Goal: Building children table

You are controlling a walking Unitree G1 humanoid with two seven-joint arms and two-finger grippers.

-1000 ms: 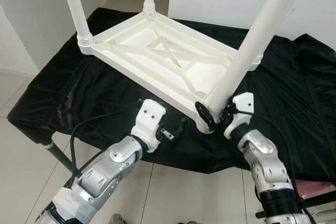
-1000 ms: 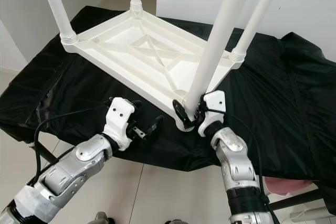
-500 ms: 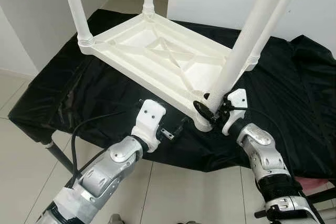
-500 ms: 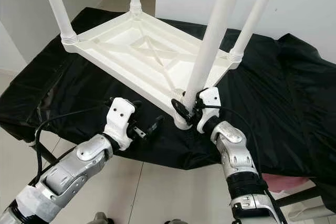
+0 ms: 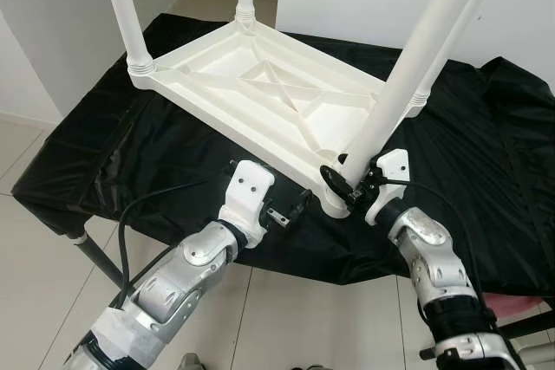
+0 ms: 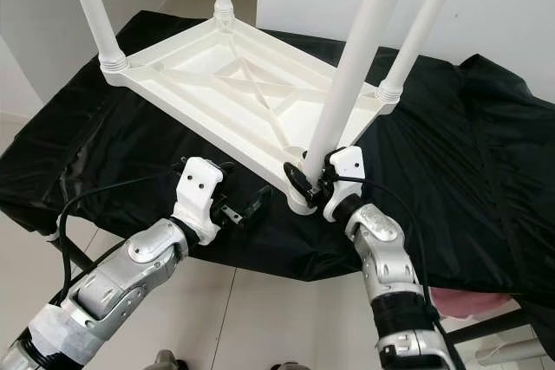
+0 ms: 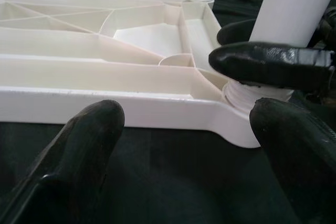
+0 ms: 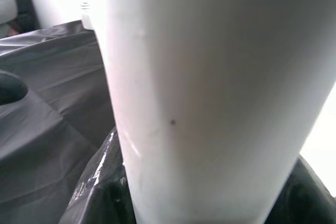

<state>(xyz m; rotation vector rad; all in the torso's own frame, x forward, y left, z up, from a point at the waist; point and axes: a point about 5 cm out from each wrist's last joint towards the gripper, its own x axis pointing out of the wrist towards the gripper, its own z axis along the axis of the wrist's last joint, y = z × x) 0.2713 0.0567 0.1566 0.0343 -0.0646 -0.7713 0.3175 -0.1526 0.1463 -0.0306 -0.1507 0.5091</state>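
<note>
A black cloth (image 5: 486,127) covers the work table, set on pale floor tiles with white walls behind. On it you have the white tabletop (image 5: 260,93) lying upside down, ribbed underside up, with legs already standing at the other three corners. The fourth leg (image 5: 408,84) rises from the near right corner socket (image 5: 336,204), right at the cloth's front edge, and it stands nearly parallel to the far right leg.

Your right gripper (image 5: 349,181) is clamped around the base of that leg, one black finger on each side just above the threaded collar. Your left gripper (image 5: 293,208) hovers just beside the tabletop's near edge, close to that same corner; its fingers (image 7: 84,145) are spread wide with nothing between them.

You look to be in the last assembly step: seating the fourth leg in its socket. Whether the thread is fully home you cannot tell from here, though the left wrist view shows the ribbed collar (image 7: 252,94) sitting at the socket mouth.

Next, you probably need to turn the leg tight while keeping it upright, so the thread does not cross. Bring the left gripper onto the tabletop's rim to brace it, because the slippery cloth may let the whole piece swivel as you twist
</note>
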